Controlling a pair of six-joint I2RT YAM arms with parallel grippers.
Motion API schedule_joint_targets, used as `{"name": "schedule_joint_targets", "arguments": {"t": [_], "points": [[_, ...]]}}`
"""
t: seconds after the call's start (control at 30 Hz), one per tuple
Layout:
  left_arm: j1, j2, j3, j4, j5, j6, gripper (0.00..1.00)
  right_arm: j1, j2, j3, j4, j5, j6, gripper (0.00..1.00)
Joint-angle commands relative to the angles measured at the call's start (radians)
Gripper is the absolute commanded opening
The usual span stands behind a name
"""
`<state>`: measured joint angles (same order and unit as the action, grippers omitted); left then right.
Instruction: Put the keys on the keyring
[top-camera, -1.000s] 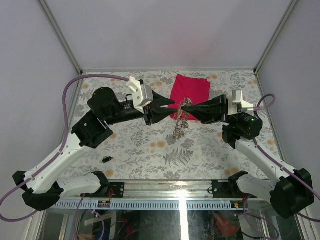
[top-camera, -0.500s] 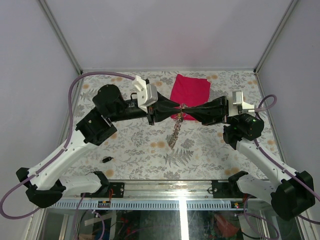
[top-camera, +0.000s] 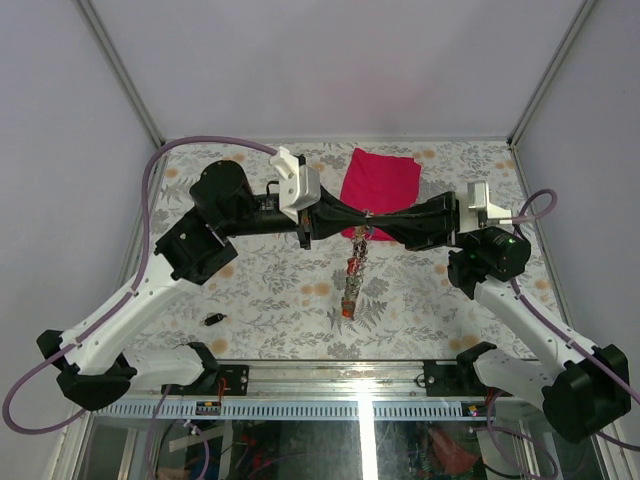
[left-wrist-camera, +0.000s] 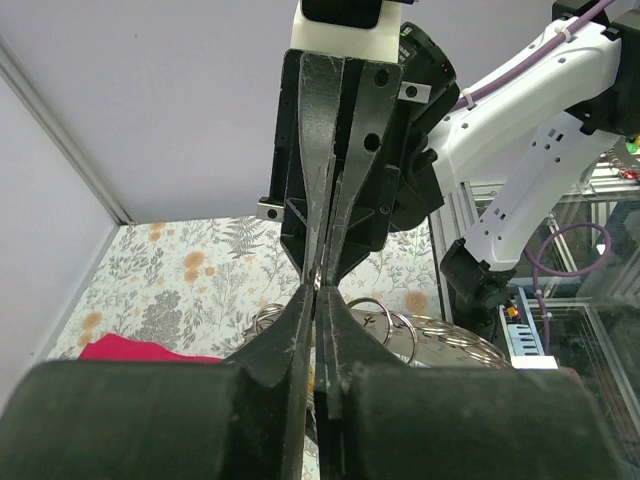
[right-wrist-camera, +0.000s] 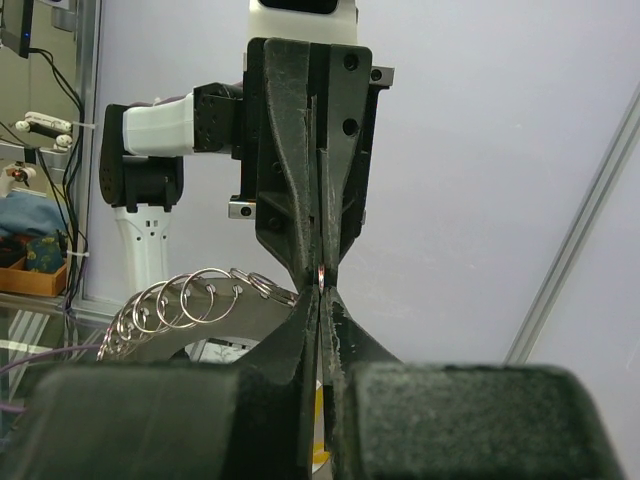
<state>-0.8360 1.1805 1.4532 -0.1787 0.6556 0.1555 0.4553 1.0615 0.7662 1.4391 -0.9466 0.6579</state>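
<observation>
The 2 arms reach inward to mid-frame, left gripper (top-camera: 358, 212) and right gripper (top-camera: 378, 214) both closed, tips touching.

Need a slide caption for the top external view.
Left gripper and right gripper meet tip to tip, both shut, keyring hanging from their tips.

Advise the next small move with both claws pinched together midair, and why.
Probably ease the right claw open slightly. It and the left claw are shut tip to tip on the hanging keyring; a black key lies loose on the table, so one arm must come free.
</observation>
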Motion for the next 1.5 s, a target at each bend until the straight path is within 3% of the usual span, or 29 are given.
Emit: {"name": "schedule_joint_targets", "arguments": {"t": [0.0, 0.13, 0.33, 0.57, 0.77, 1.23, 1.47], "points": [[0.005, 0.018, 0.041, -0.010, 0.025, 0.022, 0.00, -0.001, -0.045, 0.056, 0.041, 0.014, 0.001, 0.00], [0.005, 0.027, 0.070, -0.079, -0.008, 0.050, 0.00, -0.002, -0.058, 0.061, -0.002, 0.010, -0.025, 0.04], [0.005, 0.046, 0.144, -0.227, -0.039, 0.125, 0.00, -0.002, -0.111, 0.078, -0.223, -0.027, -0.164, 0.25], [0.006, 0.079, 0.220, -0.374, -0.088, 0.198, 0.00, -0.002, -0.255, 0.164, -0.915, 0.035, -0.616, 0.35], [0.006, 0.165, 0.356, -0.568, -0.124, 0.281, 0.00, -0.002, -0.229, 0.326, -1.367, 0.089, -0.769, 0.41], [-0.044, 0.259, 0.503, -0.763, -0.275, 0.405, 0.00, -0.002, -0.048, 0.508, -1.637, -0.018, -0.751, 0.44], [-0.070, 0.289, 0.528, -0.804, -0.306, 0.440, 0.00, -0.001, 0.005, 0.532, -1.636, -0.092, -0.732, 0.44]]}}
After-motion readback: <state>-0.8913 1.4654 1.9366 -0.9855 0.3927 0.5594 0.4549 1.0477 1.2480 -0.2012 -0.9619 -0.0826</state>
